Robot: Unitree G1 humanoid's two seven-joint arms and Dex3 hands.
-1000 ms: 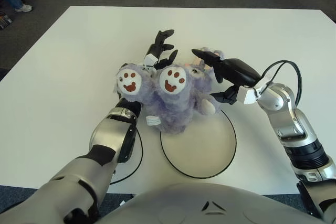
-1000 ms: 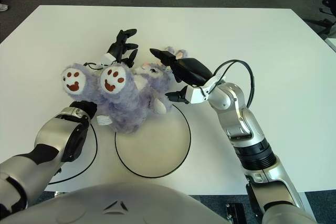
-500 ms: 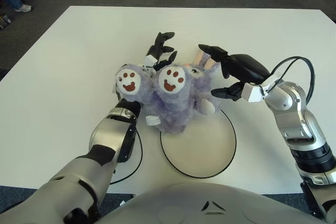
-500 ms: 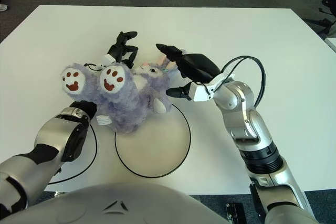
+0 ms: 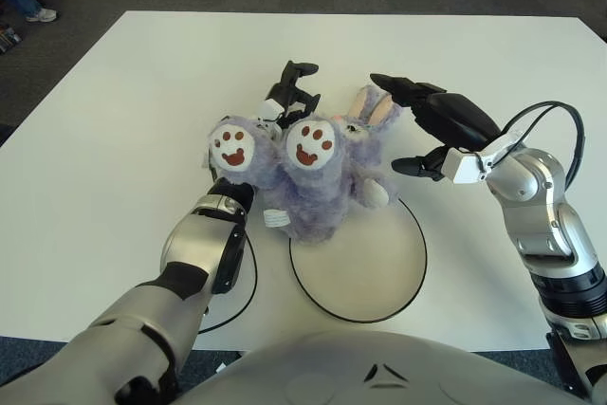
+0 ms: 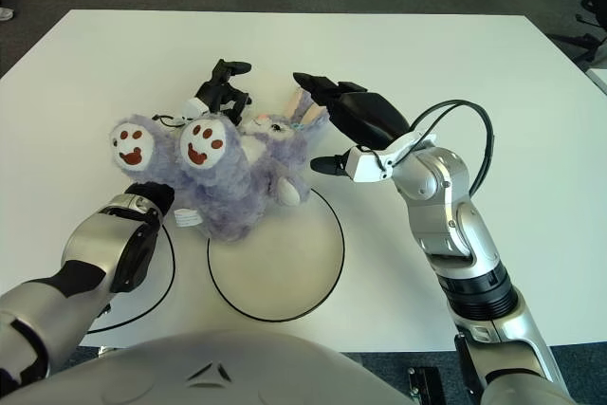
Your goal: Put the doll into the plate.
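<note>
While the doll (image 5: 313, 173) lies mostly on the white worktop (image 5: 114, 120) with only its lower edge over the far rim of the plate (image 5: 358, 263), we judge the task unfinished. Our left hand (image 5: 289, 92) curls its fingers against the doll's far side. To the right, our right hand (image 5: 432, 125) hovers spread, just beside its ears, gripping nothing.

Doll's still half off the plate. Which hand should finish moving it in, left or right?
Probably the left. The left hand is behind the doll, against its body, so it can drag it toward the plate. The right hand is open beside the doll's ears, apart from it.
</note>
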